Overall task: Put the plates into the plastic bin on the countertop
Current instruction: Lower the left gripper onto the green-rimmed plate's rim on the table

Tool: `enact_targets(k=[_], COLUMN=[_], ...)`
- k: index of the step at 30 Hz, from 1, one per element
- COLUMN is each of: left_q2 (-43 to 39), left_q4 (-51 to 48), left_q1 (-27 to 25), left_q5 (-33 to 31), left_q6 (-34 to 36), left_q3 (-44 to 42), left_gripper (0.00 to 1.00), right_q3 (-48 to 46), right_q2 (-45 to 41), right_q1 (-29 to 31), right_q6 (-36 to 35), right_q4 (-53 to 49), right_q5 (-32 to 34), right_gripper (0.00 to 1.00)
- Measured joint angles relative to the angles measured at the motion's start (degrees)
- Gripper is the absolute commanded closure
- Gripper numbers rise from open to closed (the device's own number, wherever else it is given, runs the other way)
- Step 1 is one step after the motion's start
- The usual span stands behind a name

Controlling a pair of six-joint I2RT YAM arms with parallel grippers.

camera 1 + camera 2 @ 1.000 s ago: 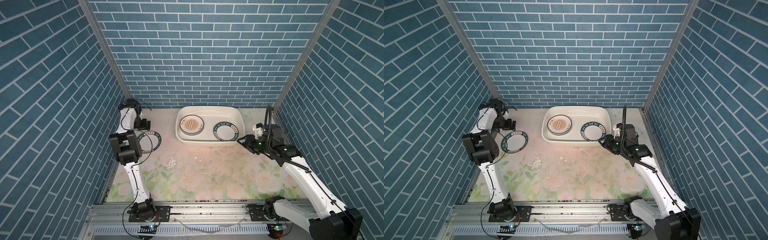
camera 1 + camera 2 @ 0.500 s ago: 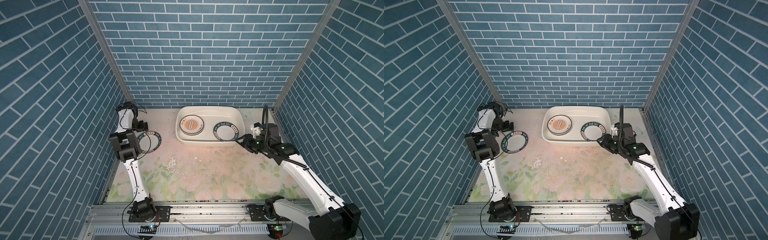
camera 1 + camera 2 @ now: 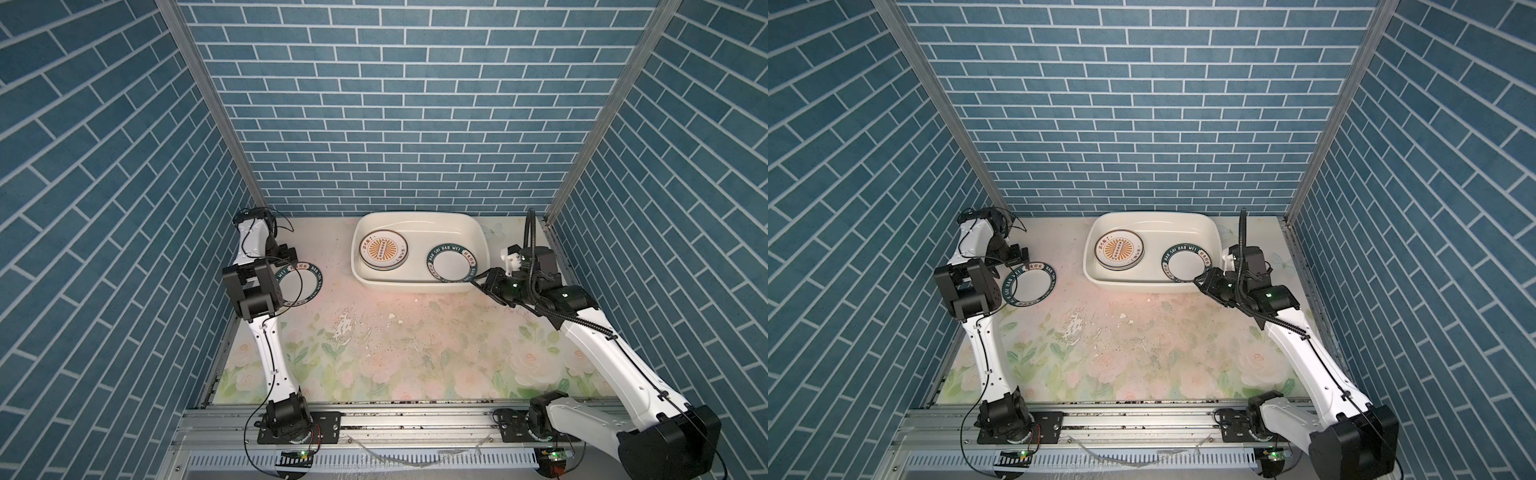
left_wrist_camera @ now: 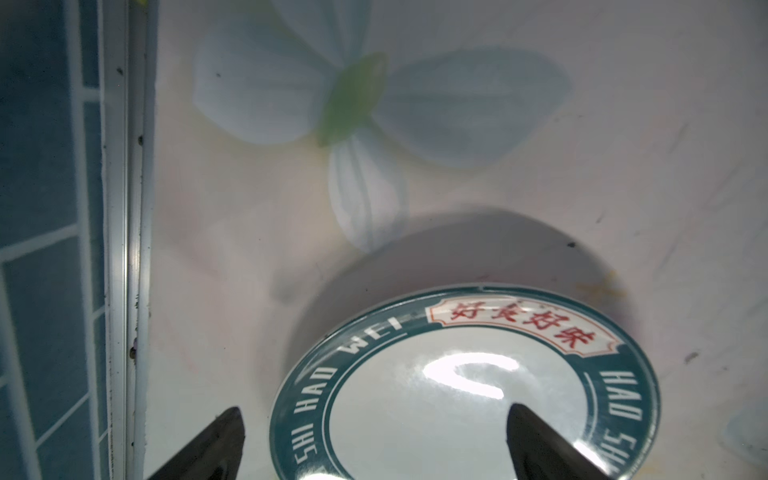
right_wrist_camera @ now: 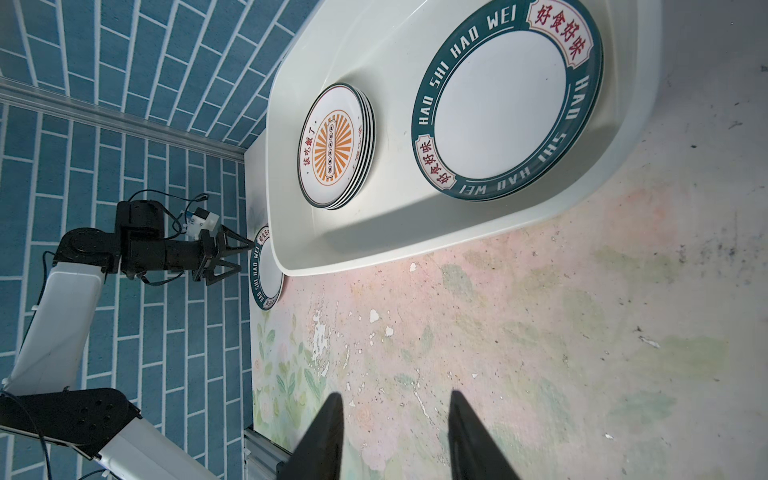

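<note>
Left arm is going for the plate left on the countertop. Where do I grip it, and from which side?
Pinch the plate by its teal rim at the far-left edge, where the open left gripper sits. It lies flat on the countertop, so only the raised lip offers a hold: one finger outside, one over the white well, probably coming down from above.

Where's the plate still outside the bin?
In both top views the teal-banded plate sits on the countertop left of the plastic bin, with the open left pincer at its rim.

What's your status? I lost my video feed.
Open left hand at teal-banded plate on countertop. Empty right hand open by plastic bin; other plates inside. Nothing in the way.
</note>
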Motion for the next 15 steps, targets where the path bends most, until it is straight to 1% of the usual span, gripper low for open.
enact_targets(k=[9,15], left_q2=[0.5,0.7], left_q4=[-0.2,-0.4], left_q1=[0.1,0.1], left_q5=[-2.1,-2.0], left_q6=[-1.4,-1.9], left_q3=[0.0,0.0], left_gripper=[0.00,0.00], right_q3=[0.0,0.0], right_q2=[0.0,-0.1], right_q1=[0.0,0.0], right_q6=[0.0,0.1], right_q4=[0.3,0.4], right_q5=[0.0,0.0], right_gripper=[0.58,0.58])
